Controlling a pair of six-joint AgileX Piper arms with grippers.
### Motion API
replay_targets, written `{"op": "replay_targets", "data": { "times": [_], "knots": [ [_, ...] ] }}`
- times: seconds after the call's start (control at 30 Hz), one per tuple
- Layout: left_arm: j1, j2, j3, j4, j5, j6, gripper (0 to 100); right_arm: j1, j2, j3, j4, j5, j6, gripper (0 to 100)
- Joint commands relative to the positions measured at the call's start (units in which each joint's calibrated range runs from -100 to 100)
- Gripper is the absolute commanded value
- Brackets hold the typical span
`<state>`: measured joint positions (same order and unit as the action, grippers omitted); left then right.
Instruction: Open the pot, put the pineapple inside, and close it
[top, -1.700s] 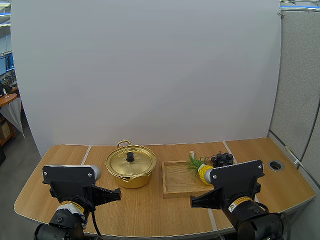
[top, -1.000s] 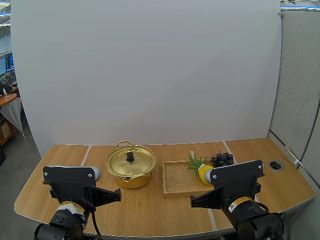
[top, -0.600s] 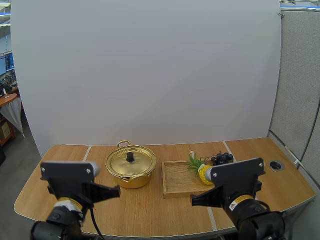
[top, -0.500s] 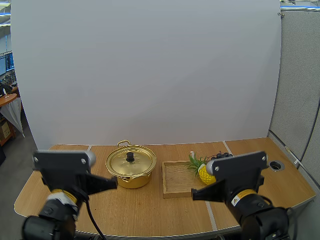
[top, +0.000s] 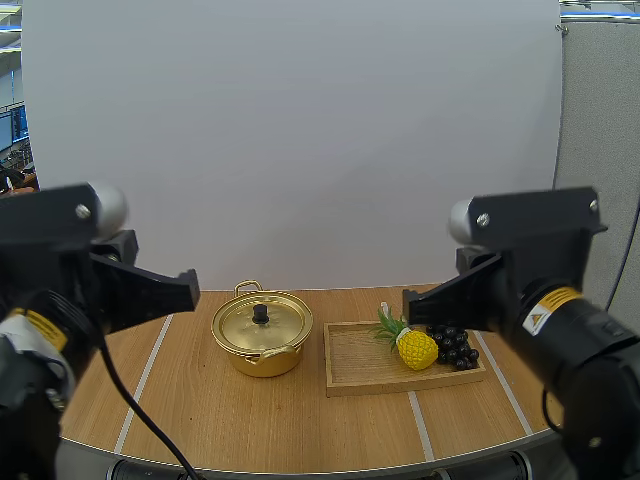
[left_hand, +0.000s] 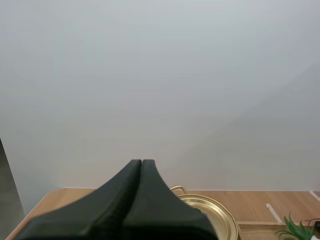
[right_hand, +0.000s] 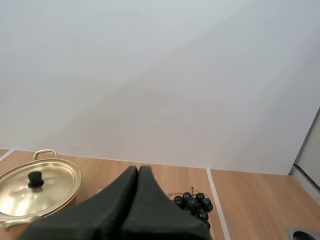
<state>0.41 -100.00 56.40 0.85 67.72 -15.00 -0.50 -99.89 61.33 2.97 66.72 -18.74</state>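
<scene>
Your left end effector (left_hand: 141, 164) and right end effector (right_hand: 138, 170) each have their fingers pressed together on nothing. The pineapple (top: 415, 349) lies on the wooden tray (top: 350, 372) just beside the grapes (top: 457, 345). The pot (top: 262, 352) stands next to the tray on the bench (top: 300, 420), with its lid (top: 280, 322) on. A yellow warning-triangle label (top: 541, 320) marks your right arm; I can't read any text on it.

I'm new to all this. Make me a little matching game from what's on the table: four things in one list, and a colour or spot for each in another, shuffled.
Things:
1 pot
2 pineapple
3 grapes
4 tray

Descriptions:
A yellow with green leaves
B dark, at the tray's right end
C gold and closed
D wooden, beside the pot

Pairs: 1-C, 2-A, 3-B, 4-D.
</scene>
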Motion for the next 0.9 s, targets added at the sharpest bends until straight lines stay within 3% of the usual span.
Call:
{"op": "replay_targets", "data": {
  "times": [0.0, 0.17, 0.3, 0.57, 0.87],
  "knots": [
    [0.06, 0.0, -3.14, 0.48, 4.48, 0.23, 0, 0.09, -0.11, -3.77, -0.21, 9.03, -0.26, 0],
    [0.06, 0.0, -3.58, -0.15, 4.84, 0.31, 0, 0.09, -0.11, -5.8, -0.21, 15.91, -0.26, 0],
    [0.06, 1.66, -3.58, -4.84, 8.31, 5.56, 0, 0.09, -0.11, -5.8, -0.21, 18.59, 0.0, 0],
    [0.06, 15.13, -3.58, -14.01, 9.07, 13.71, 0, 0.09, 5.76, -6.06, -0.21, 19.83, 0.87, 0],
    [0.06, 32.9, -3.58, -14.77, 2.93, 15.92, 0, 0.09, 13.78, -6.06, -0.21, 20.3, 0.87, 0]
  ]
}}
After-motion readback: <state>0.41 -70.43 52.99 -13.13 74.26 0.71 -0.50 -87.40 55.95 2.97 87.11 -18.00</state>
